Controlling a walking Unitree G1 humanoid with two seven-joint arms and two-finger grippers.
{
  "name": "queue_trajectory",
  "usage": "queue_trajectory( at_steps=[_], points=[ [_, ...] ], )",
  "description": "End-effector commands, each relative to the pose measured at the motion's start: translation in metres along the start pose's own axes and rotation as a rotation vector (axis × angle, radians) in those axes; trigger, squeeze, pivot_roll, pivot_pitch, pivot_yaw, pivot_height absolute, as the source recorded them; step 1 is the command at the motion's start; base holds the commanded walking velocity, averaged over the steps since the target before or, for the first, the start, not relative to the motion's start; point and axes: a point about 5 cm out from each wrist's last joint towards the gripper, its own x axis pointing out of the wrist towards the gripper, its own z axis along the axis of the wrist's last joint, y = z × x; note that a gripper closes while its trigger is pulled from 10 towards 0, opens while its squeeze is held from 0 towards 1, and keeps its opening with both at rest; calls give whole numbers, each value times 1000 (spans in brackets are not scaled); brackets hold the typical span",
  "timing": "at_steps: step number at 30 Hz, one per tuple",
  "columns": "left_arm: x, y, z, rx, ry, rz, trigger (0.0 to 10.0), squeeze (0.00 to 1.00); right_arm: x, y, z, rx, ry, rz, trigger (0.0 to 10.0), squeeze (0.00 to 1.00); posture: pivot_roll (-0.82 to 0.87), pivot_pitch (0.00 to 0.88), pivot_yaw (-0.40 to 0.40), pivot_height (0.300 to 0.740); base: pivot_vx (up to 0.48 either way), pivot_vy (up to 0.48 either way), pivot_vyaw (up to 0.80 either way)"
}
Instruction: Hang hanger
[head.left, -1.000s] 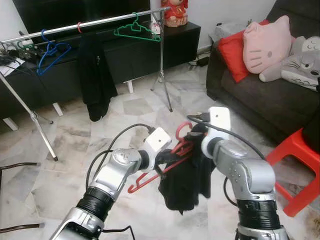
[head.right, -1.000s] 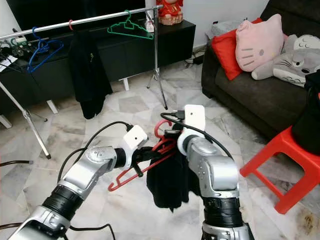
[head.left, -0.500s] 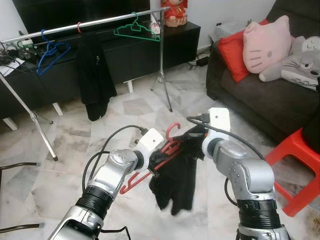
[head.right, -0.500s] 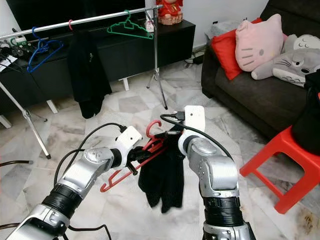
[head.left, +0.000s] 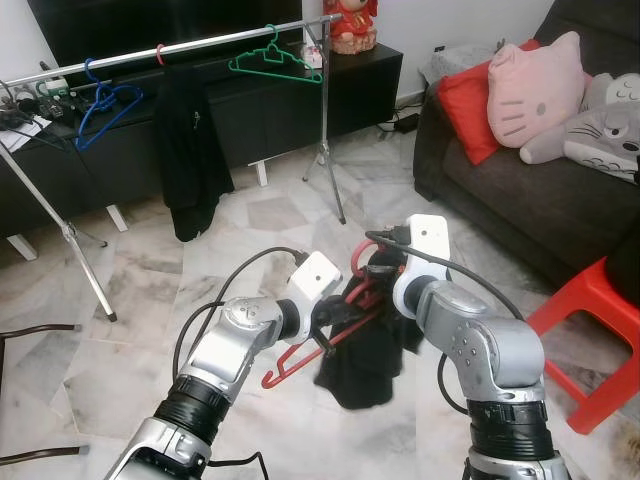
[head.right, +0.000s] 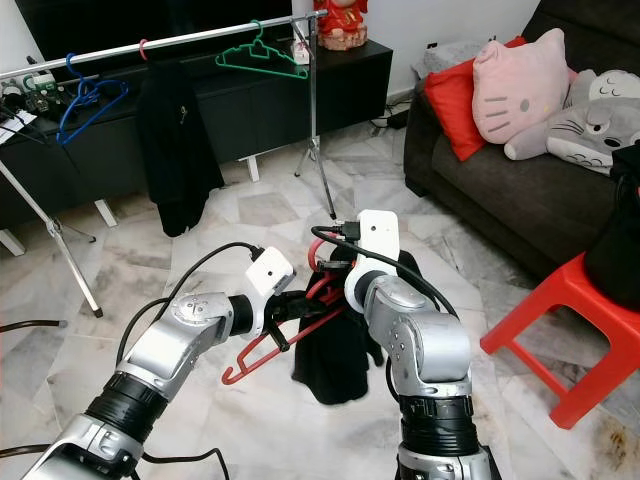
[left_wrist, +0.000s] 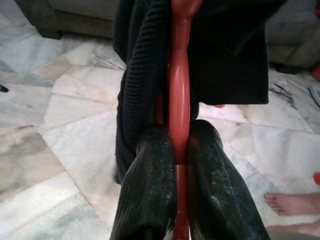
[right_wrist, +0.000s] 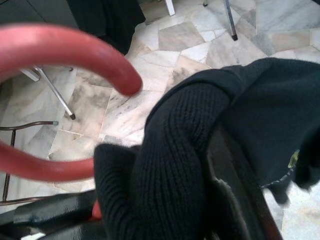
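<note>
- Red hanger (head.left: 318, 338) is held in front of the robot's chest, above the marble floor (head.left: 140, 330), well apart from the clothes rail (head.left: 180, 45) at the back.
- Left gripper (left_wrist: 180, 150) is clamped narrow on the hanger's red bar, one finger on each side, as the left wrist view shows.
- Right gripper (head.left: 385, 285) is buried in the black garment (head.left: 362, 350) near the hanger's neck; cannot tell whether its fingers are parted or closed.
- Hanger's long axis runs diagonally: low end toward robot's left and down, hook (right_wrist: 60, 50) end up toward robot's right; the hook curls upward.
- Garment is bunched at one end, not spread over both shoulders.
- Risk: garment slides off the tilted bar, since it hangs lopsided.
- Risk: the thin round bar could twist in the left gripper under the uneven weight.
- Risk: the rail is far, so walking sway may shake the cloth loose.
- Rail already carries a green hanger (head.left: 275, 62), a blue hanger (head.left: 100, 105) and a black coat (head.left: 190, 150); the hook could snag on these.
</note>
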Motion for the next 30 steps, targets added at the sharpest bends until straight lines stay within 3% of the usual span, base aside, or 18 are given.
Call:
queue_trajectory(
  at_steps=[1,7,16,21,30],
  points=[
    [-3,9,11,14,-49,56,10000,0,-5,2,7,4,-31,5,10000,0,-95,0,-16,727,0,0,0],
    [-3,11,13,19,-58,75,10000,0,-6,-7,7,21,-36,-50,10000,0,-95,0,-16,727,0,0,0],
    [-2,8,14,26,-80,56,10000,0,-5,-3,4,1,-21,-23,10000,0,-96,0,-17,727,0,0,0],
    [-2,7,16,23,-95,51,10000,0,-6,0,2,-55,-2,15,10000,0,-97,0,-18,727,0,0,0],
    [-3,-1,16,24,-104,-32,10000,0,-6,-10,-1,-121,8,-19,10000,0,-97,0,-17,727,0,0,0]
  ],
)
